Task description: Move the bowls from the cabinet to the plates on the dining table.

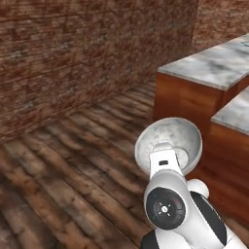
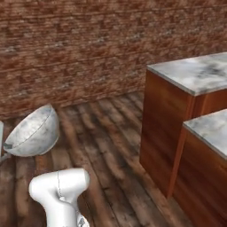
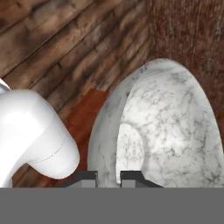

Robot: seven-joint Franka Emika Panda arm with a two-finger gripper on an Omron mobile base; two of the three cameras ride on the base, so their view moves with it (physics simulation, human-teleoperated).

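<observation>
A pale grey-white speckled bowl (image 1: 170, 138) hangs tilted on its side above the wooden floor. My gripper (image 3: 108, 176) is shut on its rim, one fingertip inside the bowl (image 3: 175, 127) and one outside. From the right base view the bowl (image 2: 33, 132) shows its rounded underside at the far left, over the floor. The dining table (image 1: 211, 65), with a grey-white marble top and plain red-brown wood sides, stands to the right of the bowl and apart from it. The cabinet and the plates are out of view.
A red-brick wall (image 2: 88, 48) runs across the back and left. Dark wooden floorboards (image 1: 63, 165) stretch between the wall and the table (image 2: 195, 73). A second marble-topped block (image 2: 210, 128) stands nearer, at the right edge.
</observation>
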